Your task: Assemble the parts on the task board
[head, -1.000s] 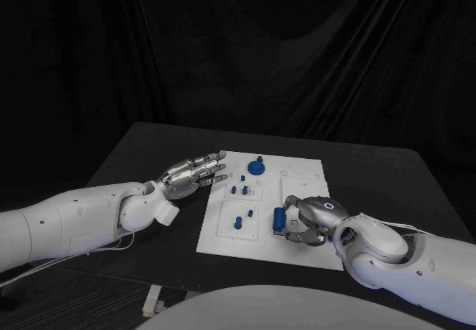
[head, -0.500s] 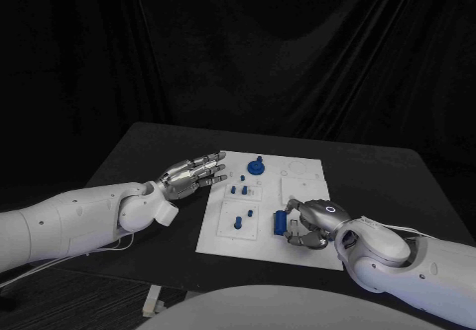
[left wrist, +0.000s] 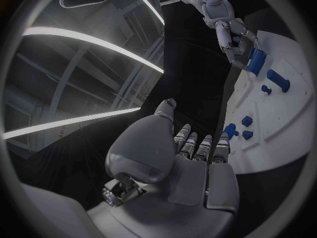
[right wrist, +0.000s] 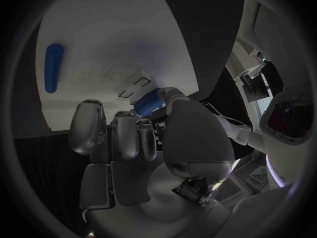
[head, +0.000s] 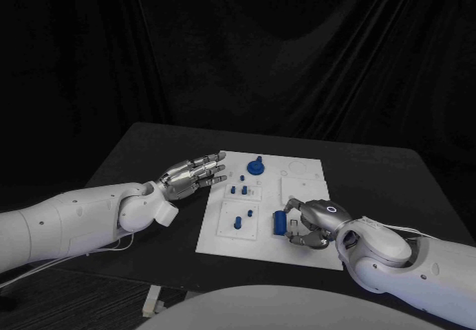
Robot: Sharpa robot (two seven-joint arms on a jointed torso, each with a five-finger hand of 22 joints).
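Your right robot hand (head: 309,221) is curled around a blue block (head: 280,221) at the near right part of the white board (head: 298,180), with the fingers closed on it from the right side. From the right wrist you can see the block (right wrist: 149,102) sitting between thumb and fingers, just above the board's surface. Whether it is lifted or still touching the board cannot be told. The step in hand looks like setting this block down on the board and letting go.

Your left robot hand (head: 191,174) hovers released, fingers spread and holding nothing, just off the board's left edge over the black counter (head: 139,148).

Other blue parts stay on the board: a round knob piece (head: 256,166) at the far end, small pegs (head: 239,188) in the middle, and a longer peg (head: 238,222) near the left.

Next, you will likely need to open the fingers and leave the block where it is.

No writing or brand can be read on anything here.
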